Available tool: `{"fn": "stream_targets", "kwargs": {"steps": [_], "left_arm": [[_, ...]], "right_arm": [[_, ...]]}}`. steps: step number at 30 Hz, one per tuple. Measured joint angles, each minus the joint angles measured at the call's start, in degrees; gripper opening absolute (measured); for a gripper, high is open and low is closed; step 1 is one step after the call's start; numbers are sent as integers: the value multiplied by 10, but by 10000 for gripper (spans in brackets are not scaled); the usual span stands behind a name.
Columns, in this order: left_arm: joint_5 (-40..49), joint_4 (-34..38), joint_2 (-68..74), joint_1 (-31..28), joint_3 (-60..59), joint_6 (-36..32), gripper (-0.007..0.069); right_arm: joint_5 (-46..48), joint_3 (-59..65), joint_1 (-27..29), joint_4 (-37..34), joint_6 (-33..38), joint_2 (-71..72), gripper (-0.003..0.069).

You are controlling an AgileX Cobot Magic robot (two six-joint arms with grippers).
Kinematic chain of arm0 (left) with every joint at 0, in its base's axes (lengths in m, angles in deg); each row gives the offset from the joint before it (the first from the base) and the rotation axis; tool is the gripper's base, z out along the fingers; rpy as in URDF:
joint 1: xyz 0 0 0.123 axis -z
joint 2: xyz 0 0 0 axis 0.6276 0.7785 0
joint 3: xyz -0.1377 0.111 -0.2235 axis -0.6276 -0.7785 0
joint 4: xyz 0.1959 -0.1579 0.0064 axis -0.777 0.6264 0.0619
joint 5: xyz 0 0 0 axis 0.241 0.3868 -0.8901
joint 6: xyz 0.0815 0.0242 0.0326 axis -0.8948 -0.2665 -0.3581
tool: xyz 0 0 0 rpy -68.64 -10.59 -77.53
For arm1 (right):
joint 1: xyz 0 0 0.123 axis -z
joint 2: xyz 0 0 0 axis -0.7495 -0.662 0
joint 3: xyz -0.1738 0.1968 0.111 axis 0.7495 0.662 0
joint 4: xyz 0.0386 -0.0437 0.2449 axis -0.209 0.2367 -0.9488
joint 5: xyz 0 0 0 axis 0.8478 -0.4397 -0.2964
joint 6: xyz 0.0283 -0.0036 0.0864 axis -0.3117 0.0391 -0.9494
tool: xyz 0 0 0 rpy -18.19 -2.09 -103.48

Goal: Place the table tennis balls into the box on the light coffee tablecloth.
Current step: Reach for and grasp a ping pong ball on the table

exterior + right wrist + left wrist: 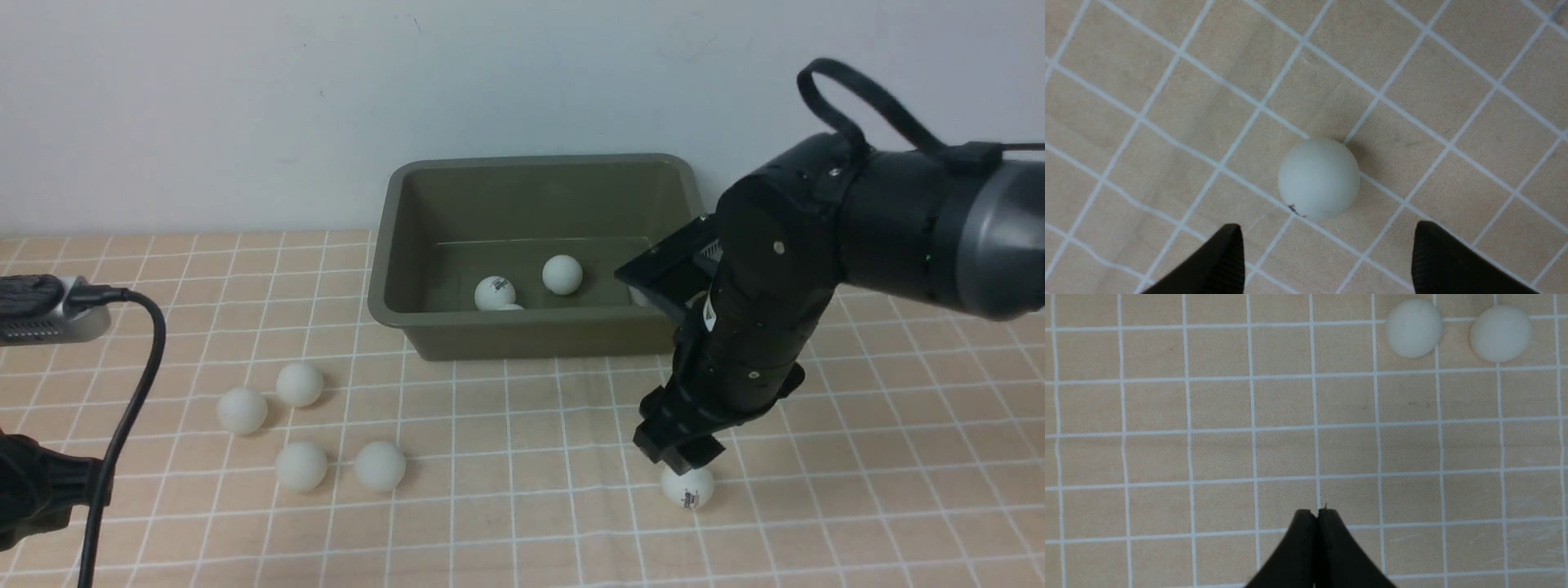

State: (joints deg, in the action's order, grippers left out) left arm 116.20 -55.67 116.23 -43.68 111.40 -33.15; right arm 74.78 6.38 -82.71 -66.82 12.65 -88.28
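Above 1 table tennis ball (1318, 178) on the light coffee tablecloth (531, 457) near the box (392, 314), right gripper (1327, 234) is descending, fingers spread; left gripper (1317, 514) is idling, fingers pressed together. Next, probably: pinching centred.

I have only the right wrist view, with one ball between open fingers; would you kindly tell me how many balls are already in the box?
Observer: The front view shows two balls in plain sight inside the box, plus a sliver of a third just behind its near wall.
Operator: Thank you. How many lie on the cloth besides mine?
Observer: Four balls sit in a loose cluster on the tablecloth, toward the robot's left.
Operator: And the other arm?
Observer: The left gripper is shut with nothing in it, over the cloth and touching no ball.
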Motion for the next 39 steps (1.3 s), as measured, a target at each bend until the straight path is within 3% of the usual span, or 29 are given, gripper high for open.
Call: {"fn": "stream_targets", "kwargs": {"steps": [17,31,39], "left_arm": [[0,0,0,0,0,0,-69],[0,0,0,0,0,0,-69],[0,0,0,0,0,0,-69]], "right_arm": [[-30,0,0,-1,0,-59,484],[-42,0,0,-4,0,-93,354],[44,-69,0,-55,23,-96,354]]}}
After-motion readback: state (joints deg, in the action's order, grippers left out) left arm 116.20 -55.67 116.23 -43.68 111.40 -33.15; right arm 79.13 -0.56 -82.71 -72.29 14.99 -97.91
